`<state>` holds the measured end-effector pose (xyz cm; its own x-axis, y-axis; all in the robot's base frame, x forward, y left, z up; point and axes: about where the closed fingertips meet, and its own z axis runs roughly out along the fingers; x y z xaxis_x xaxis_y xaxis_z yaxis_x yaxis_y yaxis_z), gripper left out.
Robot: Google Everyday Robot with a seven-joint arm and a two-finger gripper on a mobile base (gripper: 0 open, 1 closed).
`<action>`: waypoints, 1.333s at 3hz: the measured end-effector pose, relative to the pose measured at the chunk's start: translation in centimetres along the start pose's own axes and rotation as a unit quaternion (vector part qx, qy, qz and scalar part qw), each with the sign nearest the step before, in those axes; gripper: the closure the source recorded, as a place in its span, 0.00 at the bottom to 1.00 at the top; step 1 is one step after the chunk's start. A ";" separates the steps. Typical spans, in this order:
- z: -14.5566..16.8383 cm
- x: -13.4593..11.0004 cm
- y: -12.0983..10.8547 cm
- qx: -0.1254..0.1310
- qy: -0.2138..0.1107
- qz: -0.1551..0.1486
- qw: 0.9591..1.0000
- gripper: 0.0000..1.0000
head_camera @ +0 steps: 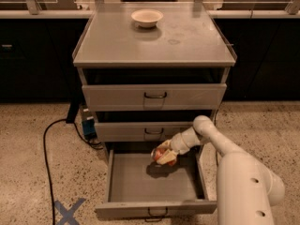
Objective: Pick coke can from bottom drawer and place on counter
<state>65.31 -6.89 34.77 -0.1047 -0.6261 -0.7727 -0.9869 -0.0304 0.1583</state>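
**Gripper and can.** The gripper (165,155) is above the open bottom drawer (140,184), over the rear half of the drawer floor and right of centre. Its pale fingers (167,158) are closed around the coke can (158,153). Red patches of the can show between the fingers at the 10 o'clock and 4 o'clock sides of the gripper. Most of the can body is covered by the fingers, so its orientation cannot be determined. A dark shadow (161,170) lies on the drawer floor at 6 o'clock from the gripper. The white arm (243,182) enters from the lower right corner and reaches the gripper from its 3 o'clock side, passing above the right drawer wall.

**Cabinet.** The bottom drawer is pulled out toward the camera, with a small dark wire handle (156,213) on its front edge. The middle drawer (140,131) and the top drawer (154,96), at 12 o'clock from the gripper, each have a dark handle. The counter (140,46) is the flat grey top of the cabinet. A cream bowl (146,18) stands on it toward the rear edge, and faint ring stains (174,41) lie at 4 o'clock from the bowl.

**Room.** The floor (28,172) is speckled terrazzo. A black cable (47,149) runs across it at 9 o'clock from the cabinet, leading to a blue device (87,126) beside the cabinet. A blue tape cross (68,212) marks the floor at 8 o'clock from the bottom drawer. Dark cabinets (33,64) under a pale ledge (37,13) line the rear wall.
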 end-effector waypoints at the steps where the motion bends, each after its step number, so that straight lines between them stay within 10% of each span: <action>1: -3.5 -5.6 1.0 -0.009 0.005 -0.033 0.999 1.00; 3: -5.6 -7.4 1.1 0.004 -0.009 -0.033 0.999 1.00; 4: -11.6 -10.8 1.7 0.074 -0.007 -0.053 0.996 1.00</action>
<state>66.20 -9.27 50.49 0.0001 -0.6151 -0.7885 -0.9997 0.0208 -0.0164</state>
